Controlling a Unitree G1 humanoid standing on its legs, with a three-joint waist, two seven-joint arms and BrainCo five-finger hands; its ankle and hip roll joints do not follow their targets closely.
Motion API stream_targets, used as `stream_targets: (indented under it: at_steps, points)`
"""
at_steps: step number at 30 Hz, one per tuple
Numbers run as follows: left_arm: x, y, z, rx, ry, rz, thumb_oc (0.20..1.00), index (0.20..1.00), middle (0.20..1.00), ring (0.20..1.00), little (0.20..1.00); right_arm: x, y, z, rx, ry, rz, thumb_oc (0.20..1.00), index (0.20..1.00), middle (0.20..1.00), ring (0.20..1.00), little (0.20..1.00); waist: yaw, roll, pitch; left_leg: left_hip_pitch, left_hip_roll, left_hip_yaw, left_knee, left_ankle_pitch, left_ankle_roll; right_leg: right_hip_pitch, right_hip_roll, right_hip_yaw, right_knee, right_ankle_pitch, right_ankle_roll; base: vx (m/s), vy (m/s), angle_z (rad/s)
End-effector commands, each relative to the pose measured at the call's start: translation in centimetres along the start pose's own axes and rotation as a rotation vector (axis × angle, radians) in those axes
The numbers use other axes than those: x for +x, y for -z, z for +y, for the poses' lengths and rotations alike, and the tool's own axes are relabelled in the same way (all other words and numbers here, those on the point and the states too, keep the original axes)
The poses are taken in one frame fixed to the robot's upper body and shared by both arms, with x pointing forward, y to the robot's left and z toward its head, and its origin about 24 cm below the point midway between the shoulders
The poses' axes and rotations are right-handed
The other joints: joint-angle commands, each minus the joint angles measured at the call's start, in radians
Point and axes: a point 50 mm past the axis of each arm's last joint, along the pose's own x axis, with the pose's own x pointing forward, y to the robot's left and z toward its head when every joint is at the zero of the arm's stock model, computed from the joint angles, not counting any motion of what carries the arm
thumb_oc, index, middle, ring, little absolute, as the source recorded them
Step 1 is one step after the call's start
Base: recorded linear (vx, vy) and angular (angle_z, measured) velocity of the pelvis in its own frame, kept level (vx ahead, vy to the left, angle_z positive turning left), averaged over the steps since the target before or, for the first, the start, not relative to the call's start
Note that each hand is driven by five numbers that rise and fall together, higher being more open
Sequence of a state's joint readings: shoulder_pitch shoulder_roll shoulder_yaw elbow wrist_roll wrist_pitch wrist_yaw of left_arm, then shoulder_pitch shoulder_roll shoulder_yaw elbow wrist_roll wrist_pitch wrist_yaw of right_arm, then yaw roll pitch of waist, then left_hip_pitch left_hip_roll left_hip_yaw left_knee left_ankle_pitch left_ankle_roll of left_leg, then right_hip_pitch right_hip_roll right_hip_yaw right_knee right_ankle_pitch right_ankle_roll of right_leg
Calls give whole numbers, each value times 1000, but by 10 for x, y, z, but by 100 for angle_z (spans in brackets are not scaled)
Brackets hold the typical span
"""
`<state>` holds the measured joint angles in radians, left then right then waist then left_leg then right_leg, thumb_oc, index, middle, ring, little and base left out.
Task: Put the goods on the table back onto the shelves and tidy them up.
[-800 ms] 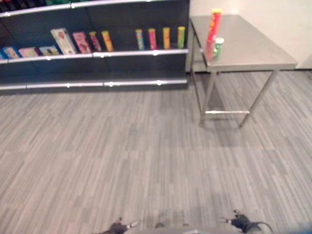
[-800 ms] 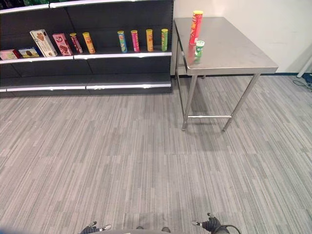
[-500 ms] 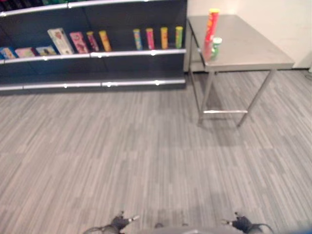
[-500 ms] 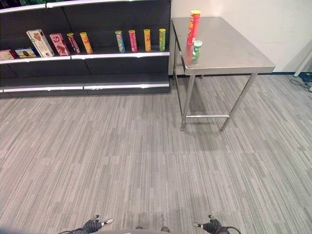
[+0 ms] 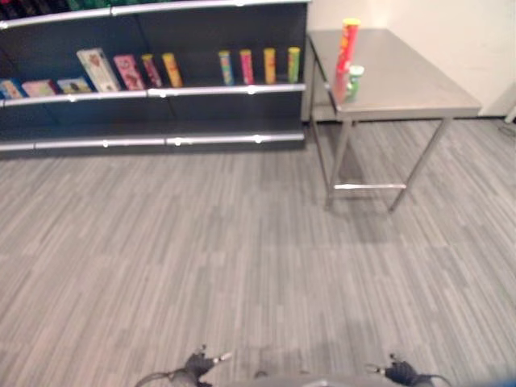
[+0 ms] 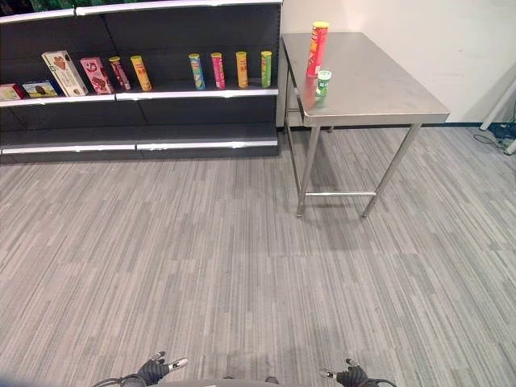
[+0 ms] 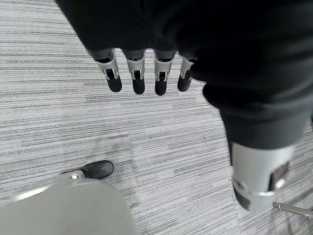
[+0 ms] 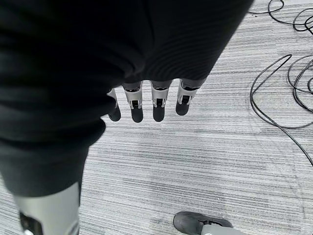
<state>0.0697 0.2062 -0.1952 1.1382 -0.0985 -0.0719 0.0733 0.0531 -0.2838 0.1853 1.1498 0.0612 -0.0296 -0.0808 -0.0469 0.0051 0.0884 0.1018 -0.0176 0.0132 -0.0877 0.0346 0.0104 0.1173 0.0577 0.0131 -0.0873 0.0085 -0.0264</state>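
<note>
A tall red can (image 6: 317,48) and a short green can (image 6: 323,82) stand upright near the left edge of the steel table (image 6: 379,93) at the far right. To its left, the dark shelf unit (image 6: 201,93) carries several upright tubes (image 6: 218,70) and a few boxes (image 6: 64,71) on its middle shelf. My left hand (image 7: 138,81) and my right hand (image 8: 155,105) hang low over the grey floor, far from the table. Both have straight fingers and hold nothing. They also peek in at the bottom edge of the eye views, left hand (image 6: 153,371) and right hand (image 6: 352,376).
A wide stretch of grey striped floor (image 6: 242,266) lies between me and the shelves. The table stands on thin steel legs joined by a low crossbar (image 6: 339,193), against a white wall (image 6: 419,32). The lowest shelf (image 6: 145,147) holds no goods.
The whole picture has shifted slightly as the camera moved. The cans, the table and the shelf goods have kept their places, and both hands still hang empty.
</note>
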Motion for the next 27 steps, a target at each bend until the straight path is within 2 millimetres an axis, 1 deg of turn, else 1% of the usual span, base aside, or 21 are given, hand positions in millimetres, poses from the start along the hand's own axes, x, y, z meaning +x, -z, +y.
stream_targets:
  at_steps: [1, 7, 14, 21, 24, 27]
  points:
    - [4, -18, 11, 19, -28, -60, 1000, 1000, 1000, 1000, 1000, 3, -16, 1, 13, 5, -46, 1000, 1000, 1000, 1000, 1000, 1, -40, -6, 26, 5, -45, 0, -120, -24, -26, -109, 50, 14, -22, 142, 0, 0, 0]
    - [4, -13, 12, 39, -37, -40, 1000, 1000, 1000, 1000, 1000, 3, -17, 1, 12, 5, -49, 1000, 1000, 1000, 1000, 1000, 2, -40, -6, 25, 3, -47, 0, -117, -25, -25, -108, 47, 14, -21, 141, 0, 0, 0]
    - [4, -15, 14, 48, -49, -45, 1000, 1000, 1000, 1000, 1000, 3, -18, 1, 15, 9, -52, 1000, 1000, 1000, 1000, 1000, 1, -42, -4, 26, 3, -48, 0, -117, -26, -22, -110, 42, 14, -22, 139, 0, 0, 0]
    - [4, -18, 15, 10, -56, -56, 1000, 1000, 1000, 1000, 1000, 3, -17, -1, 17, 18, -44, 1000, 1000, 1000, 1000, 1000, 3, -42, 2, 18, 1, -52, 0, -116, -22, -36, -108, 46, 14, -16, 142, 0, 0, 0]
    - [4, -19, 17, -10, -60, -59, 1000, 1000, 1000, 1000, 1000, 4, -17, -2, 20, 17, -38, 1000, 1000, 1000, 1000, 1000, 6, -44, 7, 9, -3, -51, 0, -113, -17, -49, -109, 49, 20, -16, 144, 12, 41, -1]
    - [5, -22, 20, -42, -67, -67, 1000, 1000, 1000, 1000, 1000, 4, -20, -2, 23, 17, -42, 1000, 1000, 1000, 1000, 1000, 14, -49, 15, -18, -11, -53, 0, -104, -3, -80, -114, 62, 39, -17, 153, 11, 70, -1]
